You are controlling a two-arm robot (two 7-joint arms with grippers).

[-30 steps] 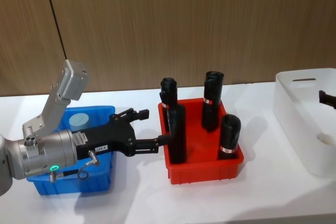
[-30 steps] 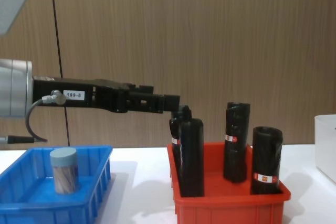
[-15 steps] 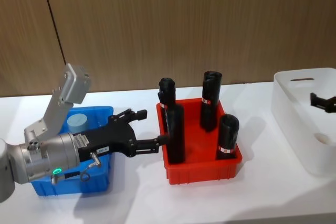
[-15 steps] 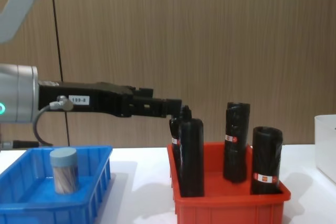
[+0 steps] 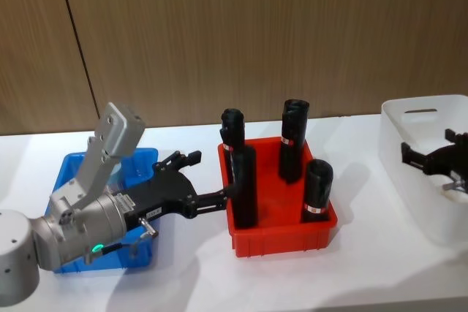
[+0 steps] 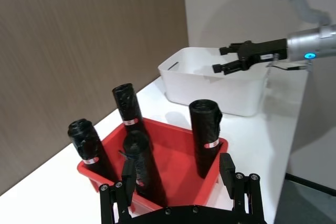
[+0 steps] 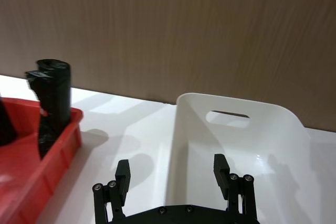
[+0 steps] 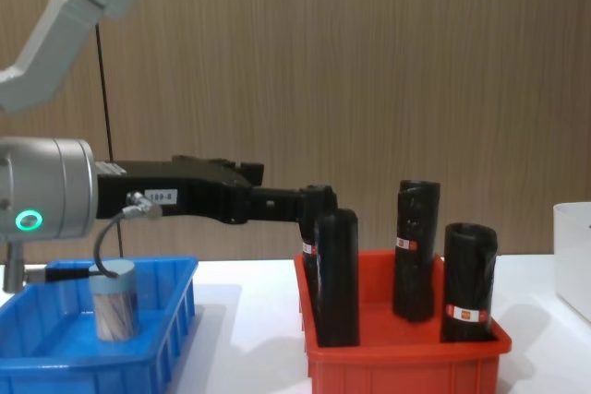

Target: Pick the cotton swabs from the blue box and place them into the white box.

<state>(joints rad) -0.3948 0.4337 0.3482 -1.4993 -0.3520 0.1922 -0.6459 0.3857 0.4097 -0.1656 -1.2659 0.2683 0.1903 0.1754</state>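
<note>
One cotton swab cylinder (image 8: 115, 300) with a pale lid stands upright in the blue box (image 8: 55, 368). In the head view my left arm hides most of the blue box (image 5: 69, 162) and hides the swabs. My left gripper (image 5: 208, 177) is open and empty, held above the table between the blue box and the red bin, its fingertips close to a black roll. From the left wrist view the left gripper (image 6: 177, 167) points over the red bin. My right gripper (image 5: 426, 151) hovers open and empty over the white box (image 5: 409, 118); the right wrist view shows the right gripper (image 7: 172, 171) above the white box's near rim (image 7: 176, 129).
A red bin (image 5: 285, 237) sits mid-table between the two boxes, holding several tall black rolls (image 5: 319, 189) with red-white labels. A wood-panel wall (image 5: 256, 27) runs behind the table. Bare white tabletop (image 5: 365, 268) lies in front of the bins.
The right gripper has moved left, farther over the white box. The left arm has shifted right and dropped a little, its gripper still open beside the red bin.
</note>
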